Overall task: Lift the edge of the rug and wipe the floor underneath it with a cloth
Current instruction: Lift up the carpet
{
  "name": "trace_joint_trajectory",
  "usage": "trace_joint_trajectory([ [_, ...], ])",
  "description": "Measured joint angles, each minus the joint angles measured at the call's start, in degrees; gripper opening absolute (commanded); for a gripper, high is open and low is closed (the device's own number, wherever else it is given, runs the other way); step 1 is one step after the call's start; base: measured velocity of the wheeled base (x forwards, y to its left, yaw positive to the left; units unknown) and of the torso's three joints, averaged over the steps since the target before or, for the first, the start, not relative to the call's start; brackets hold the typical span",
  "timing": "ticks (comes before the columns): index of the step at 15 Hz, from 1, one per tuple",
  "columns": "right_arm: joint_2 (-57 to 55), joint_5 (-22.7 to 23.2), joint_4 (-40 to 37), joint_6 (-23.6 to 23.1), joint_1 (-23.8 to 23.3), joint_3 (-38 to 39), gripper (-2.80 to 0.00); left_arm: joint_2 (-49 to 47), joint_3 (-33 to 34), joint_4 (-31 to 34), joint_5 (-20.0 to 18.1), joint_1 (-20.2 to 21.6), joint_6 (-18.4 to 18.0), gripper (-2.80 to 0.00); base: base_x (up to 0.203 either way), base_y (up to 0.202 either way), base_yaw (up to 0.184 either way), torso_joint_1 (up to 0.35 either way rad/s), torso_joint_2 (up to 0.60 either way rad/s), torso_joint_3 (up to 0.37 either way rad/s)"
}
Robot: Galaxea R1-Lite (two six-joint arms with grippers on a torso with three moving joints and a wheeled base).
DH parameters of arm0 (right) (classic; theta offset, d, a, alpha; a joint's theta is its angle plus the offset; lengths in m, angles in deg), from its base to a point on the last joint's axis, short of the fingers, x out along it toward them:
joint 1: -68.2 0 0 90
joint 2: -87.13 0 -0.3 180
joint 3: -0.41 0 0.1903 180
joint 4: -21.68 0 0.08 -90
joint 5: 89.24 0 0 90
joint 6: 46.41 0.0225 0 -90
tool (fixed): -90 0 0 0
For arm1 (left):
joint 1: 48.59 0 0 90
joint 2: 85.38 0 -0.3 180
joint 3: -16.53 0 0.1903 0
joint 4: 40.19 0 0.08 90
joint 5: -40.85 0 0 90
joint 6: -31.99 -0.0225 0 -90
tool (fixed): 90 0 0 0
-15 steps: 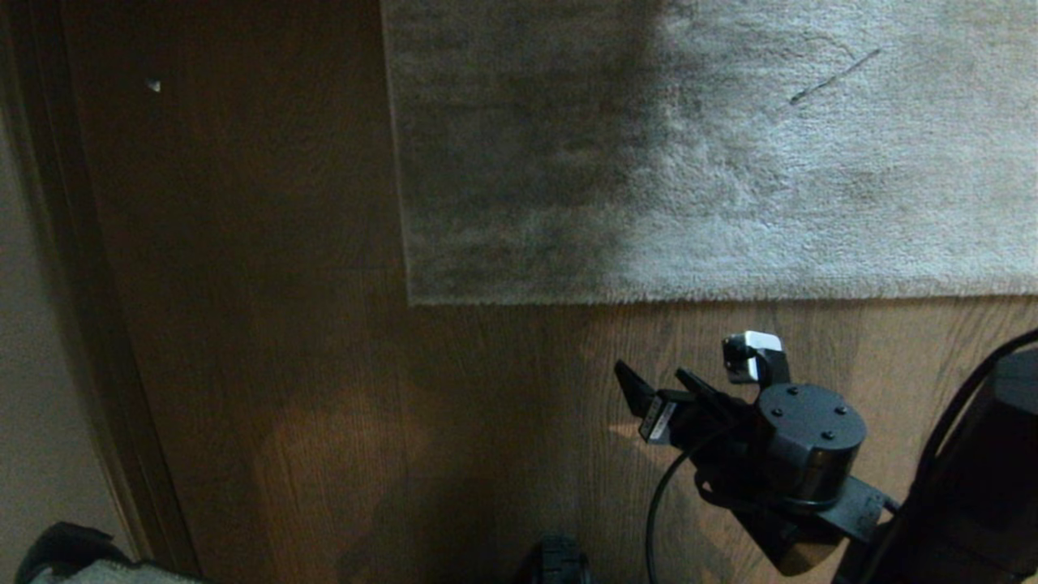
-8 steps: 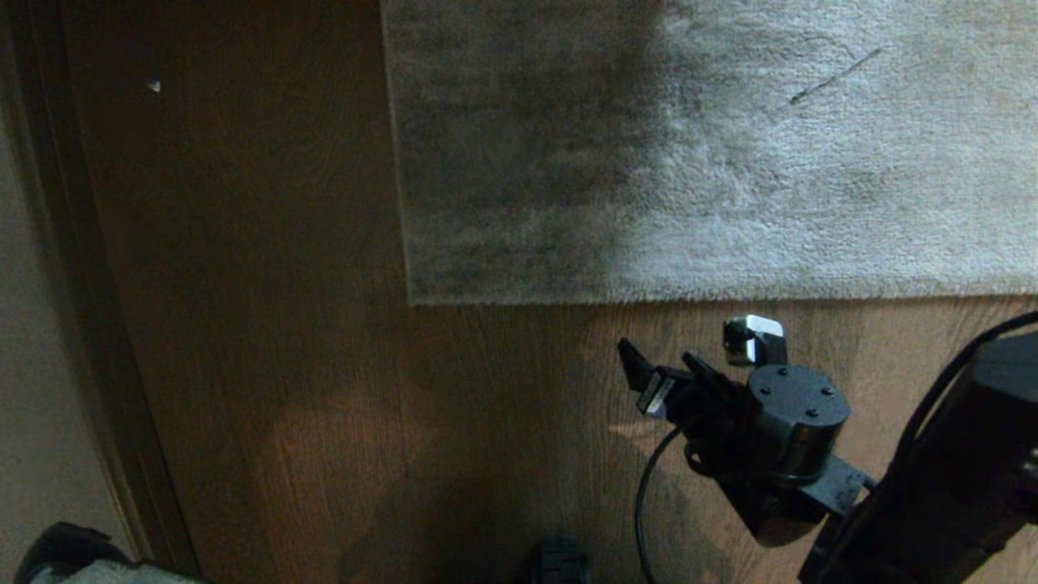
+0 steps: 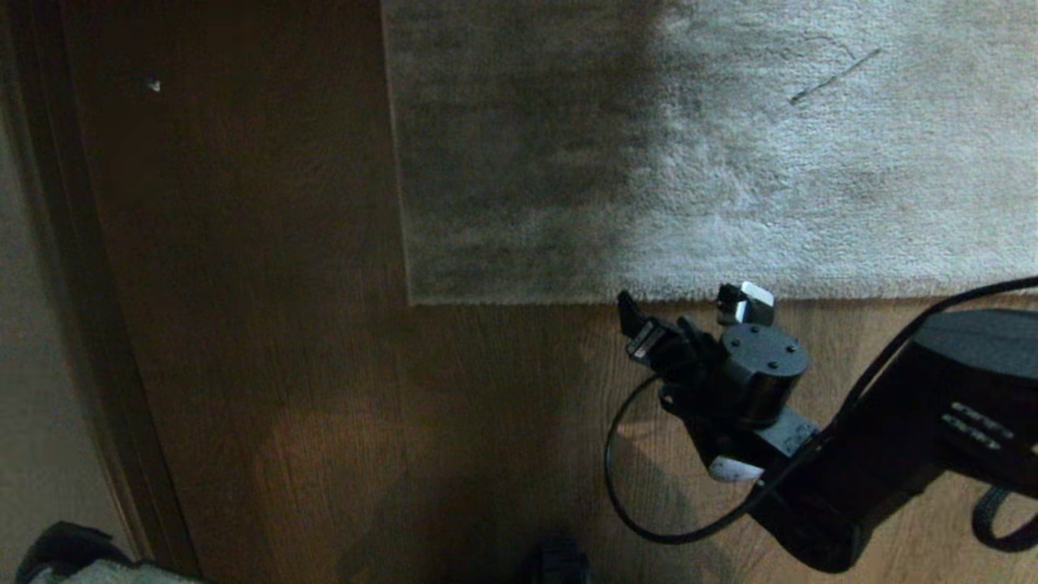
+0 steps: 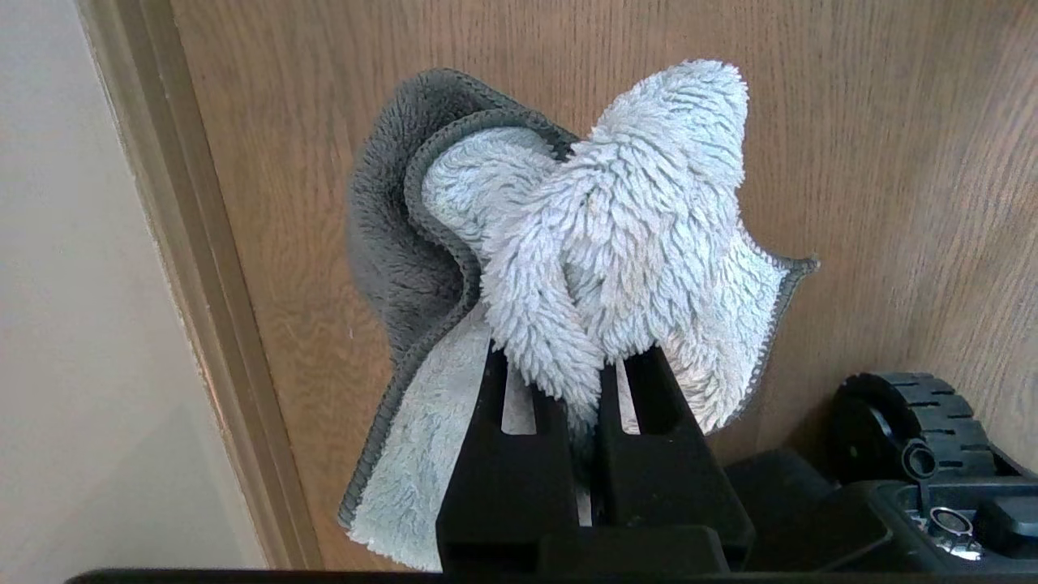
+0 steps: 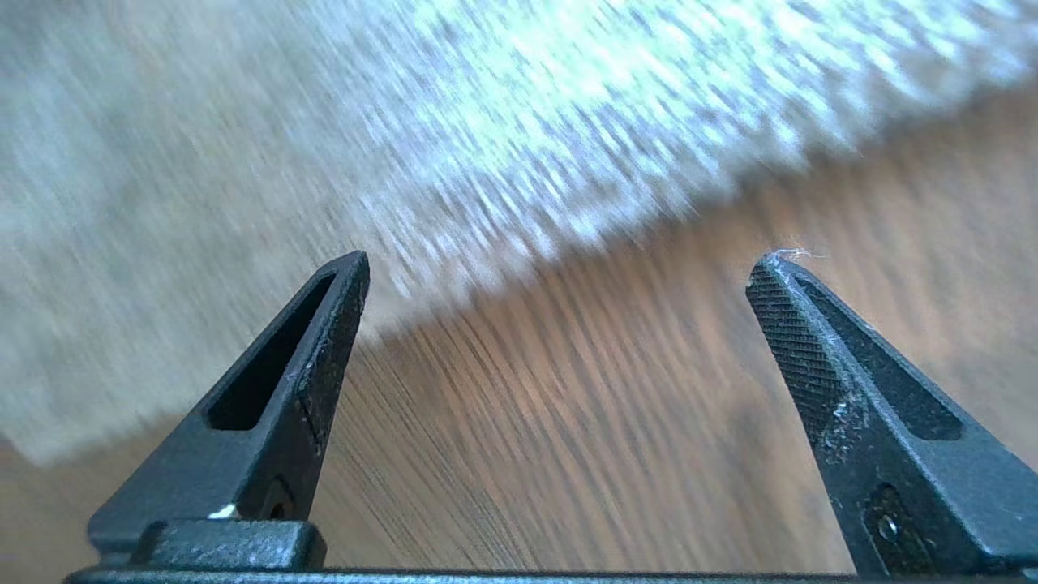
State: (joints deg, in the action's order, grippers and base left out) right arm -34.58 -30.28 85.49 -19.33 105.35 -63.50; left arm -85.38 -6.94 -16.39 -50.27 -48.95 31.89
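The right hand [image 3: 685, 312], jaws spread wide, has been brought fwd to the light-grey plush rug edge [image 3: 649, 294] on the brown wood-grain floor [image 3: 486, 405]; the edge isn't gripped yet. The pale-grey terry cloth [image 4: 600, 235] is kept pinched in the left hand [image 4: 584, 381], so lifting looks imminent.

The right arm [image 3: 908, 422] is matte black, its thick outer link bearing two short pale bars on its side. At the wrist sits a round black cap [image 3: 762, 361] with four small screws. Beside that cap stands a small black block with a white top [image 3: 746, 296]. A thin black cable [image 3: 624, 495] loops out below the cap. The right gripper [image 5: 559, 268] has tapered black fingers [image 5: 795, 341] with hatched inner faces and hollow sides. The left gripper [image 4: 580, 430] has the same black slotted fingers.
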Motion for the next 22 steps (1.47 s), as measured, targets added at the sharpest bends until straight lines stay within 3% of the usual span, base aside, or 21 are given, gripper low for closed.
trace_joint_trajectory([
  [7, -3.7, -0.3, -0.1, 1.2, 0.6, -9.1, 0.00, 0.0, 0.0, 0.0, 0.0, 0.0, 0.0, -2.80, 0.000, 0.000, 0.000, 0.000, 0.00, 0.000],
  [15, -5.7, 0.4, 0.1, 6.2, 6.7, -11.3, 0.00, 0.0, 0.0, 0.0, 0.0, 0.0, 0.0, -2.80, 0.000, 0.000, 0.000, 0.000, 0.00, 0.000],
  [22, -7.0, 0.3, 0.0, 7.5, 8.4, -13.6, 0.00, 0.0, 0.0, 0.0, 0.0, 0.0, 0.0, -2.80, 0.000, 0.000, 0.000, 0.000, 0.00, 0.000],
])
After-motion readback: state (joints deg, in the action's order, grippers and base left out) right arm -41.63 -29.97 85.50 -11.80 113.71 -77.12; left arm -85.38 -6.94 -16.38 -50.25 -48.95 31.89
